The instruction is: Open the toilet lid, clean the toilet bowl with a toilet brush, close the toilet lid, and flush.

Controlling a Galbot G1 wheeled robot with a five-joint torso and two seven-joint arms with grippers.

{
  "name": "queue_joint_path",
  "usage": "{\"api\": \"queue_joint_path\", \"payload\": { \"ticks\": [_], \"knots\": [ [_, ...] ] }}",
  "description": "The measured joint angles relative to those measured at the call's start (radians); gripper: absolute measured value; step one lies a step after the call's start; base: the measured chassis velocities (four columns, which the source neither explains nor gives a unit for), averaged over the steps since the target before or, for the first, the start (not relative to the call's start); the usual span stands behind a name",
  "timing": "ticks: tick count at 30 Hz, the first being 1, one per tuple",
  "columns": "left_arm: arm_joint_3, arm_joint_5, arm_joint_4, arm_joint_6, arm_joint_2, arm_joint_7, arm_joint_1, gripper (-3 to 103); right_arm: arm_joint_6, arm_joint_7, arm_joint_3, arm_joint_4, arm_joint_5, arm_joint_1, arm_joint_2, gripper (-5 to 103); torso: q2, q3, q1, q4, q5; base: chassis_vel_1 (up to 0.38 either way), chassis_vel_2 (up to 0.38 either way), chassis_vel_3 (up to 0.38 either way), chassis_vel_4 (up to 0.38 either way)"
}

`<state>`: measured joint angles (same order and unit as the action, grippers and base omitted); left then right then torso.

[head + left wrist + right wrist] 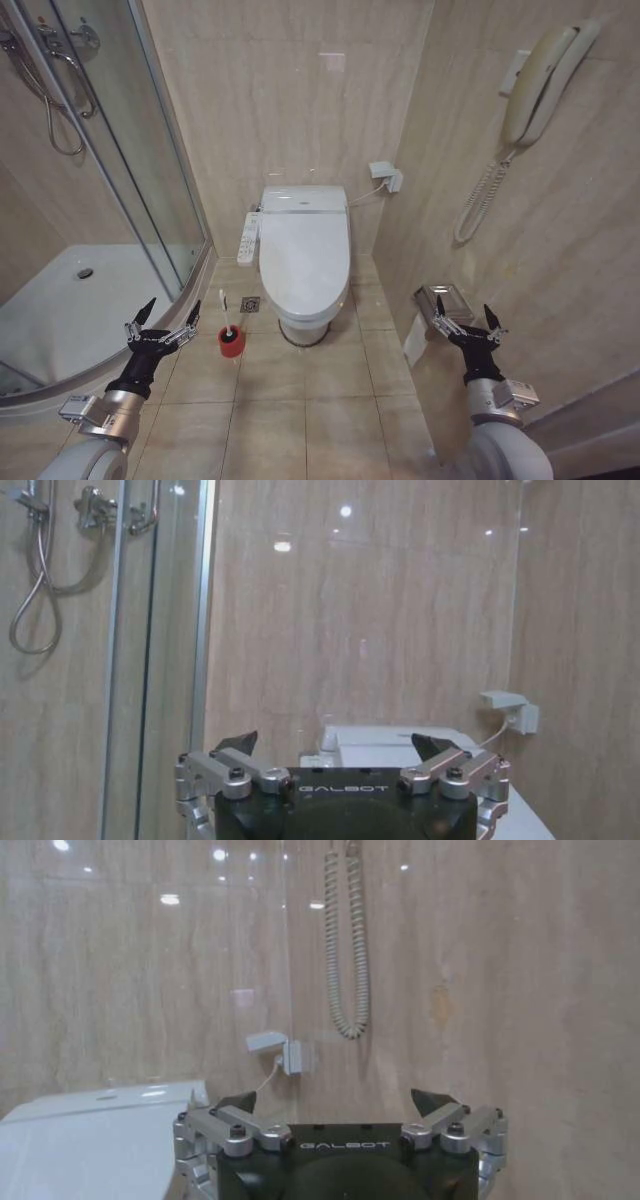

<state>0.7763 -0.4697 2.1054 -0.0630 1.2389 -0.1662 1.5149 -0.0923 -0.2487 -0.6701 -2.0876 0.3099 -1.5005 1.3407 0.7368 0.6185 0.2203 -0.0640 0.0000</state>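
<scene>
The toilet lid (305,250) lies shut on the white toilet against the back wall, so the toilet bowl is hidden beneath it. On the floor left of the toilet, the toilet brush (225,315) stands with its white handle up in a small red cup (232,342). My left gripper (172,312) hangs open and empty, low and just left of the cup. My right gripper (464,312) is open and empty beside the right wall. In the left wrist view my left gripper (335,742) faces the toilet's rear. The right wrist view shows the shut lid (90,1147) to one side.
A curved glass shower enclosure (110,190) and its white tray (60,310) fill the left. A wall phone (540,80) and a paper holder (447,298) are on the right wall. A control panel (248,238) and a floor drain (250,304) sit beside the toilet.
</scene>
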Motion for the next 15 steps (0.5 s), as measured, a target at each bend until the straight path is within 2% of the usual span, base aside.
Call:
{"api": "queue_joint_path", "payload": {
  "ticks": [5, 15],
  "knots": [
    [0.0, 0.0, 0.0, 0.0, 0.0, 0.0, 0.0, 100, 0.0, 0.0, 0.0, 0.0, 0.0, 0.0, 0.0, 100, 0.0, 0.0, 0.0, 0.0, 0.0, 0.065, -0.071, -0.084, 0.068],
    [0.0, 0.0, 0.0, 0.0, 0.0, 0.0, 0.0, 100, 0.0, 0.0, 0.0, 0.0, 0.0, 0.0, 0.0, 100, 0.0, 0.0, 0.001, 0.0001, 0.0, 0.0, 0.0, 0.0, 0.0]
  ]
}}
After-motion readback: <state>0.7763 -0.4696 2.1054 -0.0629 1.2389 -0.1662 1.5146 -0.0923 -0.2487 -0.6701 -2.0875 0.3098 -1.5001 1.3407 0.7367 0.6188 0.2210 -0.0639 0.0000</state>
